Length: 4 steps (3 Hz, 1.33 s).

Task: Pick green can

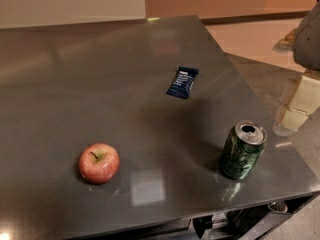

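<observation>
A red apple [99, 163] is sitting front-left on the grey table [75, 84] (the gripper [292, 115] is hanging just past its right edge), while a dark blue snack wrapper [182, 82] is lying flat farther back.

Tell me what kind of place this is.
Probably an office break room or kitchen: a gray countertop holds a snack bar, an apple and the green can. The gripper hangs beyond the counter edge near the can.
</observation>
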Tool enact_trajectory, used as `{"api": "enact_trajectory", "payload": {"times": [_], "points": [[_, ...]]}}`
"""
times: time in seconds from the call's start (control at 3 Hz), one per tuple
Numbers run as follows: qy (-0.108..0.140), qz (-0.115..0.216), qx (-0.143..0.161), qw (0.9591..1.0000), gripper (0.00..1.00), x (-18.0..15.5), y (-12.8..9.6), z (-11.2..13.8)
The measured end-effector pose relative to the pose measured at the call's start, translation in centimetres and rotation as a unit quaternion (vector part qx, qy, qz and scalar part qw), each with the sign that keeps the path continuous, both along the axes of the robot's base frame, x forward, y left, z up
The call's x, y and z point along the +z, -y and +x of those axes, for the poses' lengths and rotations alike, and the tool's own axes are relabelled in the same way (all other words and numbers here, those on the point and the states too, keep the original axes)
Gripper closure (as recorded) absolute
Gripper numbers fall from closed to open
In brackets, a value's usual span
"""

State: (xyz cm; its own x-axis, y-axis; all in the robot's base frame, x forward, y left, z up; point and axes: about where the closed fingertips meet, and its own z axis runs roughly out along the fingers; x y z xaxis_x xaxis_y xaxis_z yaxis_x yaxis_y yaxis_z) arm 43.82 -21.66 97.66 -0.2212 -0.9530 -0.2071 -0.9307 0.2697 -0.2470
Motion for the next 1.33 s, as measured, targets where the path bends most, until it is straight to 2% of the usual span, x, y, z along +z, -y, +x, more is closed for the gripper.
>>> {"api": "enact_trajectory", "payload": {"times": [0.67,1.0,1.33], "points": [[-0.001,0.007,0.007,0.9999,0.00,0.0,-0.2,-0.2],[-0.013,0.027,0.032,0.9990,0.00,-0.9,-1.2,-1.4],[-0.031,0.048,0.067,0.9961,0.00,-2.2,-2.7,-3.2]]}}
